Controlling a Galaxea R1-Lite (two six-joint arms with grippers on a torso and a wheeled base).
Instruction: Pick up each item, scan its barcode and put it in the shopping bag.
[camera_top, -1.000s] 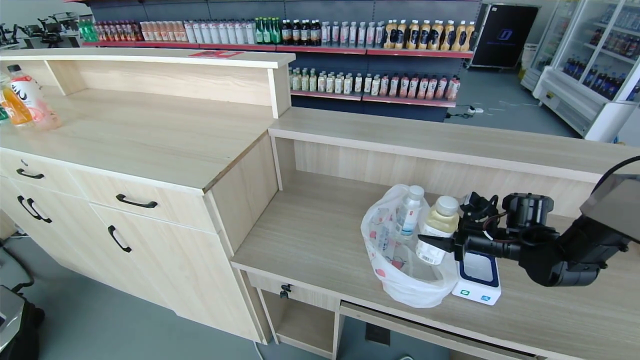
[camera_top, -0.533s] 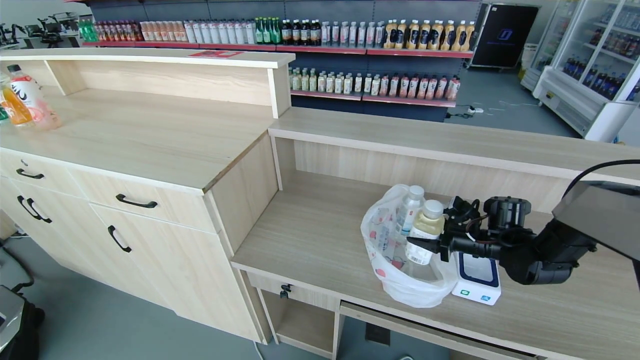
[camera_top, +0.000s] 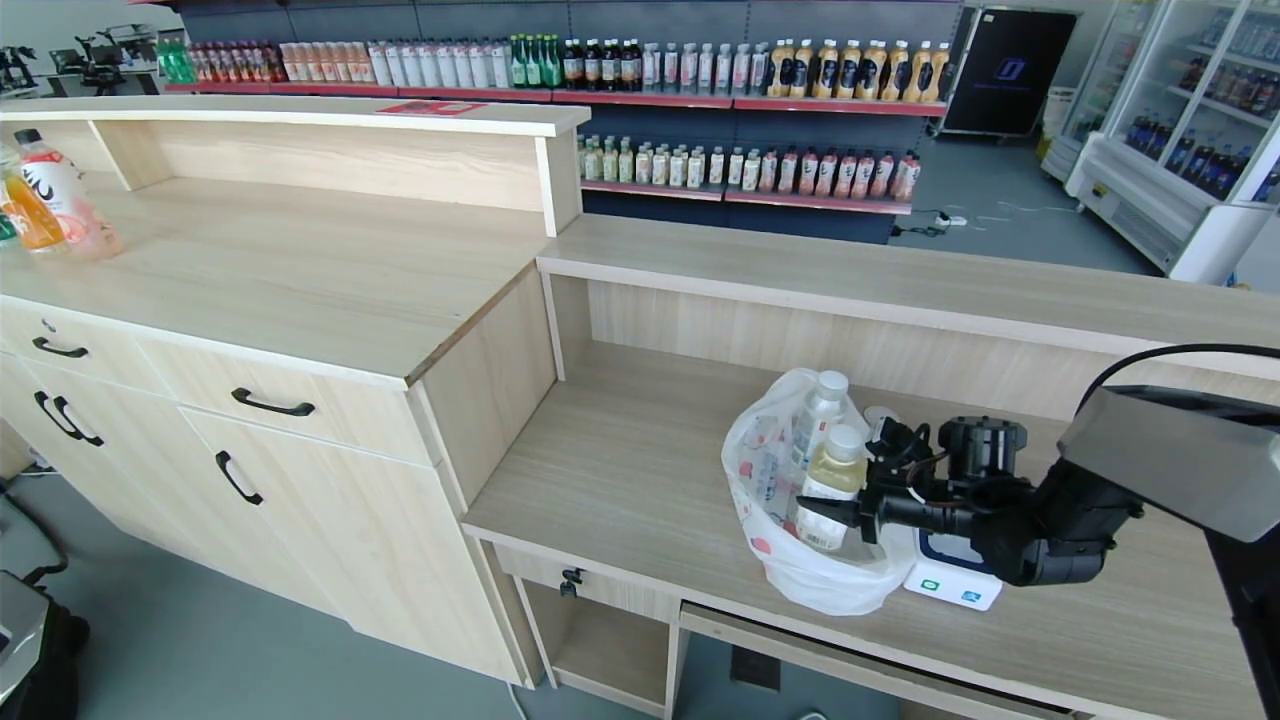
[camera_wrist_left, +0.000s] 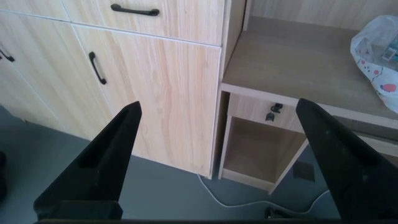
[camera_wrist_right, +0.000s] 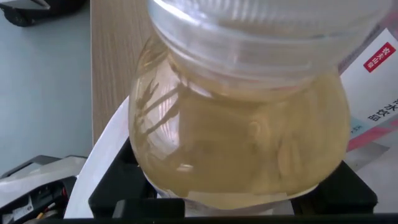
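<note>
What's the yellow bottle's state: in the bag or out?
Partly in: yellow bottle is upright, its lower part inside the shopping bag's opening, with the right gripper shut on it.

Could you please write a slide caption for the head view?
Right tool holds a yellowish drink bottle in the shopping bag's mouth, beside the scanner.

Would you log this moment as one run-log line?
right jaws: shut on bottle | bottle: upright in bag mouth | left jaws: open, empty

Shop, drink shelves (camera_top: 640, 65), checkout counter (camera_top: 640, 470), fridges (camera_top: 1190, 110)
</note>
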